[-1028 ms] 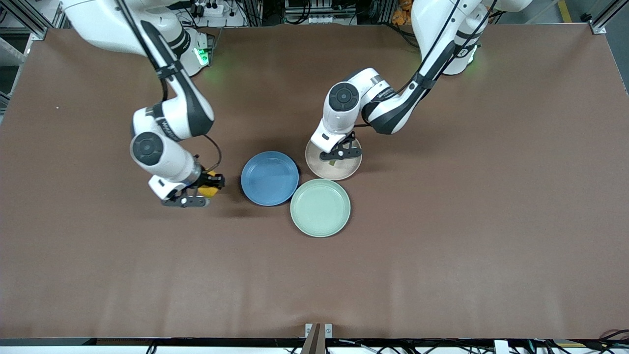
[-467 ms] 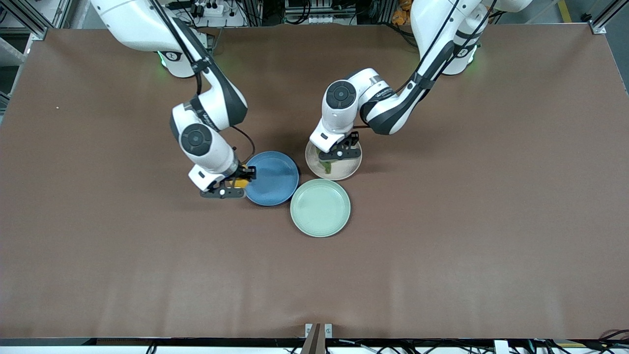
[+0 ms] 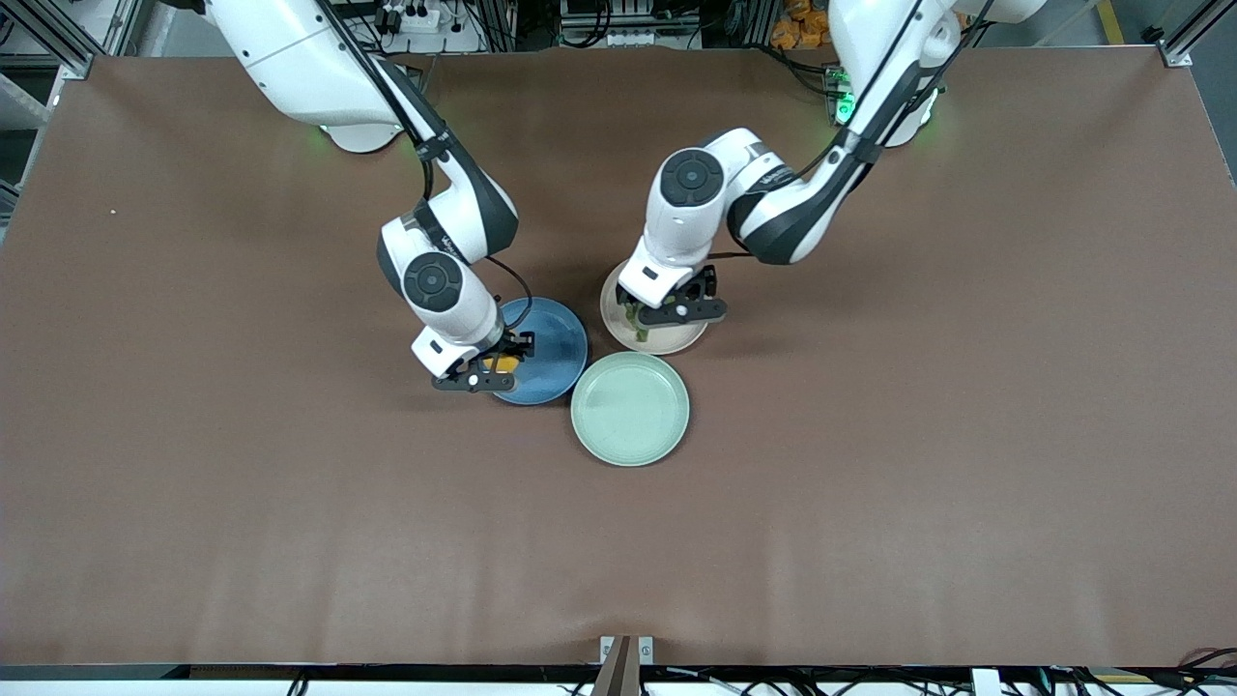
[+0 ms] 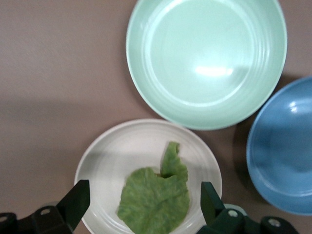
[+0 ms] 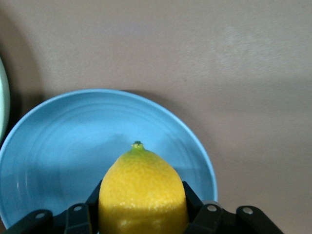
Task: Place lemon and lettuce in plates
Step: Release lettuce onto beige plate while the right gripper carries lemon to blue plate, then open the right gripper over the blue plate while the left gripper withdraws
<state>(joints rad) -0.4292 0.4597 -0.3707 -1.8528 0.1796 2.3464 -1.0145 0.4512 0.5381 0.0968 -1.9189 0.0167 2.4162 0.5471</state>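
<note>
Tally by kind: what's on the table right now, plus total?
Plates: 3: blue plate, beige plate, green plate
Lemon: 1, held in right end effector
Lettuce: 1, on the beige plate
Total: 5

lemon (image 5: 142, 192): yellow, dimpled, greenish tip | lettuce (image 4: 156, 197): dull green, veined | plates: blue (image 3: 556, 340), pale beige (image 4: 117, 156), mint green (image 3: 630, 408) | desk (image 3: 870, 435): brown

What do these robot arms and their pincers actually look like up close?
Both arms are glossy white with black joint bands, round dark caps and black cables along them. The left gripper and the right gripper are black two-finger pincers. Green lights glow near the bases.
</note>
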